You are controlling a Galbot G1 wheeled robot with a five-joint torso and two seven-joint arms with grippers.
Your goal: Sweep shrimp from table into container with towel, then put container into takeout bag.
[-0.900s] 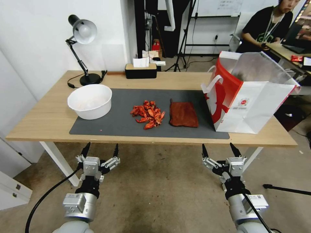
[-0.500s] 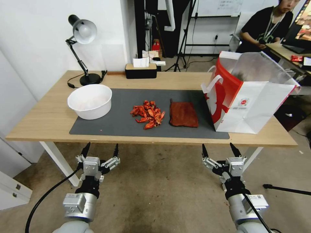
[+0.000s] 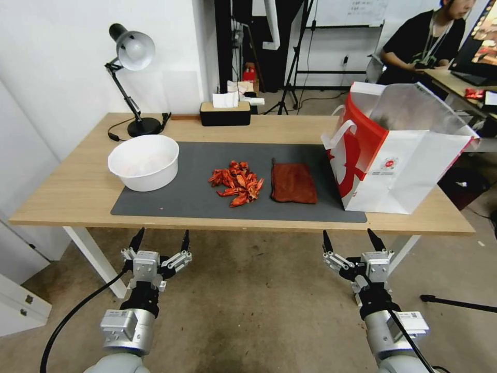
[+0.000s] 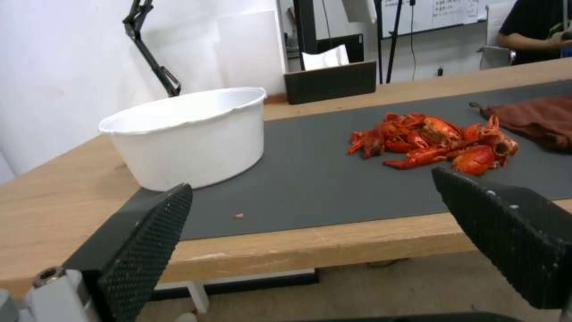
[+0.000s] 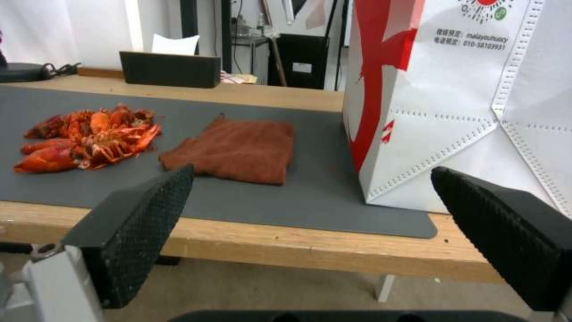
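Right, nothing's started: bench (image 3: 77, 191) carries everything on or around the grey mat (image 3: 196, 197). Takeout bag (image 3: 409, 171) stands open at your right end, bowl (image 3: 144, 161) at the left, towel (image 3: 293, 182) flat between bag and shrimp (image 3: 237, 183), just beside the pile. The towel's long axis runs front to back. Your right hand (image 3: 350, 239) is in front of the near bench edge, fingers spread wide, empty, and it's the nearer one to the towel. Left hand (image 3: 160, 239) likewise wide open and empty, in front of the bowl side. Open mat lies between shrimp and bowl; the bag crowds the towel's right.
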